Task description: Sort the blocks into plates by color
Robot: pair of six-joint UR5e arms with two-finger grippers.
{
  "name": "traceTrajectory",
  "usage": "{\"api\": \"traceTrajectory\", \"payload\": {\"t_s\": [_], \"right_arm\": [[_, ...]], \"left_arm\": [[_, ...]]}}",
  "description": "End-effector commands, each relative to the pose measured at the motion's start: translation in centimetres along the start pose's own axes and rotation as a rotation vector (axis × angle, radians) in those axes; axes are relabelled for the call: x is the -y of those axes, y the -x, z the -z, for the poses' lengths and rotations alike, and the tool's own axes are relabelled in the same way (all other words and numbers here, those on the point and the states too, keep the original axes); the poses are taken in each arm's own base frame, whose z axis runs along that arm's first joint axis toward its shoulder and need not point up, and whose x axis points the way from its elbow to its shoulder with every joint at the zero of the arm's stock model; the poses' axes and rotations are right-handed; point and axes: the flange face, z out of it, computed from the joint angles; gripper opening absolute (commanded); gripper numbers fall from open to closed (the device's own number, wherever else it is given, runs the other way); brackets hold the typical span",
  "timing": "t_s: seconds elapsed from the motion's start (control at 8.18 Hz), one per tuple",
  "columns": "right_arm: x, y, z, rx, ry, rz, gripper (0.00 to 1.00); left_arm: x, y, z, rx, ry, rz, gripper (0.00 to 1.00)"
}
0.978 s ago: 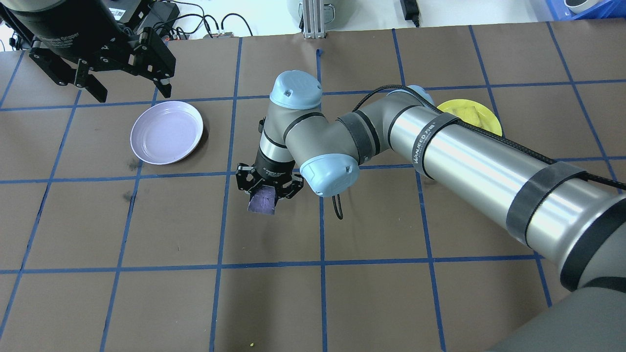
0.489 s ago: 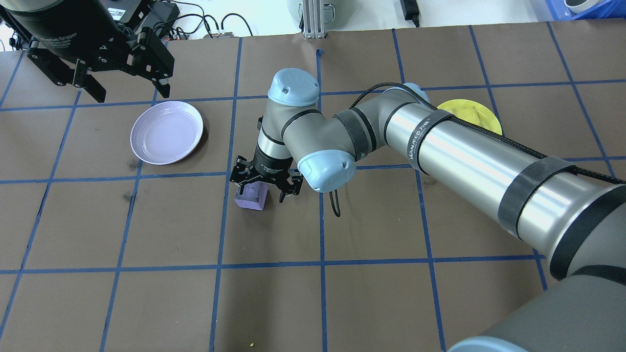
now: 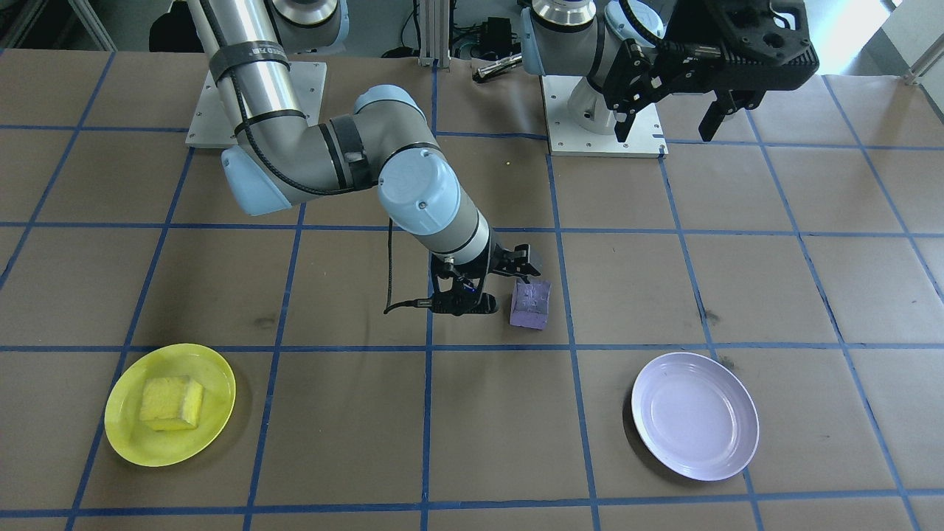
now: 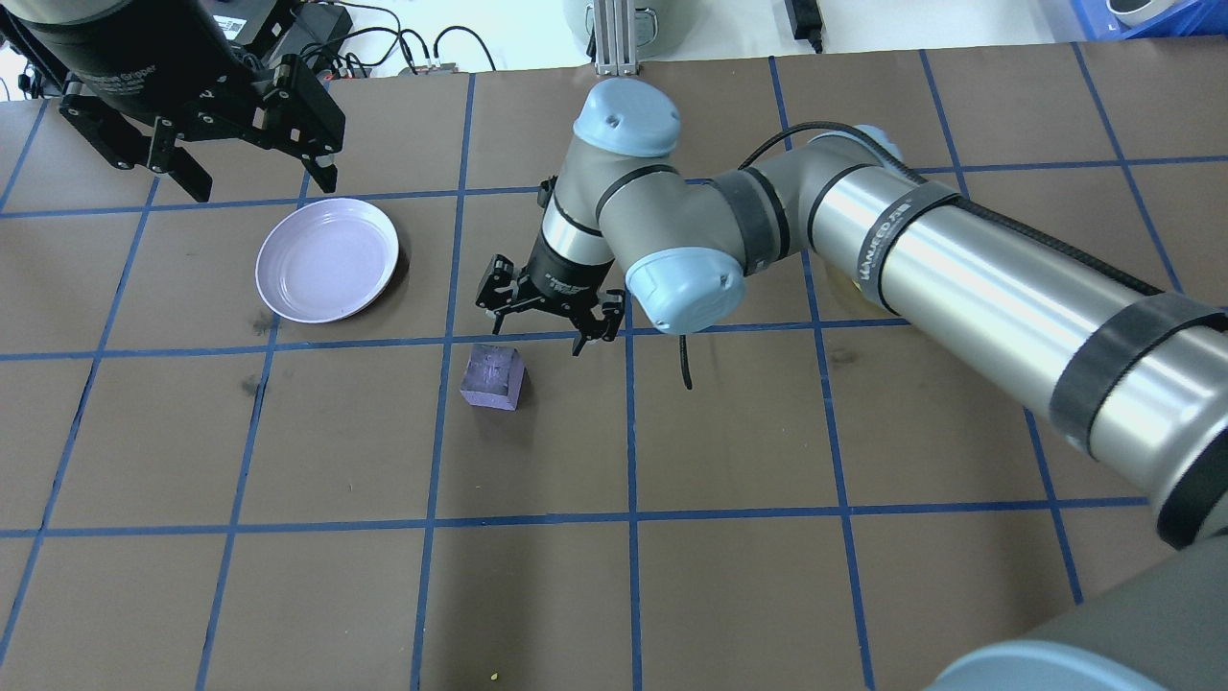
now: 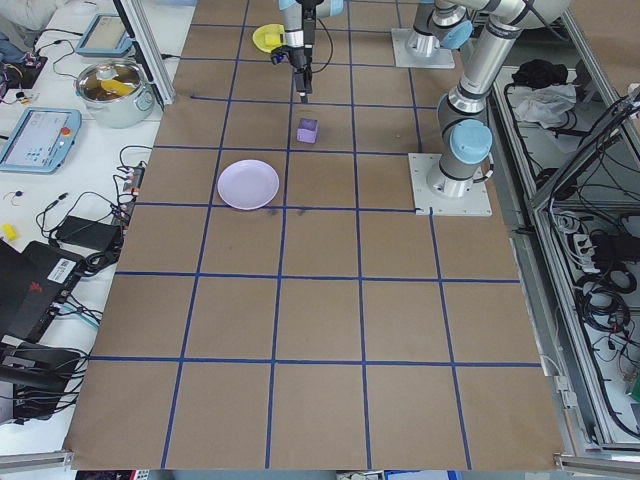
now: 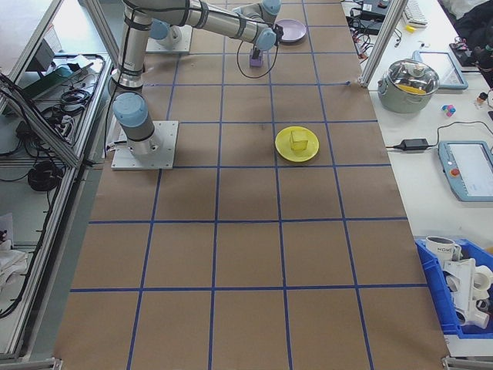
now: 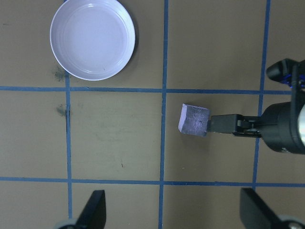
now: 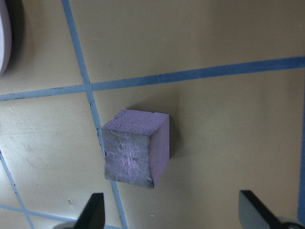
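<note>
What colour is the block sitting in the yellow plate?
Yellow block, matching its plate; clearest in the front-facing view.

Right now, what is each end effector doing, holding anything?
Left end effector: open, holding nothing, up near the lavender plate.
Right end effector: open, holding nothing; the purple block sits on the table.

Our purple block (image 4: pixel 492 377) alone on the tabletop (image 4: pixel 288 576), yellow block (image 3: pixel 172 403) in yellow plate (image 3: pixel 129 442), lavender plate (image 4: pixel 326 260) bare.

A brown table (image 4: pixel 288 595) with a grid of blue tape lines (image 4: pixel 632 432) carries the scene, and beside it, in the side views, stand a metal pot with a glass lid (image 6: pixel 414 81), two tablet-like devices (image 5: pixel 40 135) and a blue bin (image 6: pixel 462 297).
</note>
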Motion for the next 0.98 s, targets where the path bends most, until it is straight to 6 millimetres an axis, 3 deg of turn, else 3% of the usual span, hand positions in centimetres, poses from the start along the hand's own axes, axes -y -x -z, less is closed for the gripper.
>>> {"api": "traceTrajectory", "payload": {"t_s": [0.0,0.12,0.24,0.37,0.49,0.61,0.73,0.86], "right_arm": [[2.9,-6.7,7.8,-0.031,0.003,0.128,1.00],[3.3,-10.6,11.6,-0.131,0.000,0.180,1.00],[4.5,-14.9,14.0,-0.216,0.015,0.247,1.00],[6.1,-18.8,16.0,-0.244,0.012,0.280,1.00],[6.4,-22.3,19.0,-0.309,0.000,0.319,1.00],[5.1,-24.5,22.1,-0.388,0.014,0.338,1.00],[2.7,-24.1,25.0,-0.426,-0.027,0.338,1.00],[1.1,-23.4,26.5,-0.433,-0.062,0.338,1.00]], "left_arm": [[1.7,-0.3,-1.3,-0.033,0.017,-0.019,1.00],[3.0,-0.4,-2.5,-0.041,0.028,-0.020,1.00],[5.3,-1.3,-4.8,-0.037,0.023,-0.027,1.00],[6.3,-1.9,-7.6,-0.032,0.073,-0.046,1.00],[6.7,-2.5,-10.4,-0.035,0.125,-0.063,1.00],[6.2,-3.5,-13.2,-0.029,0.182,-0.081,1.00],[5.2,-4.7,-16.0,-0.023,0.205,-0.103,0.97],[4.9,-5.0,-18.8,-0.025,0.161,-0.109,0.98]]}}
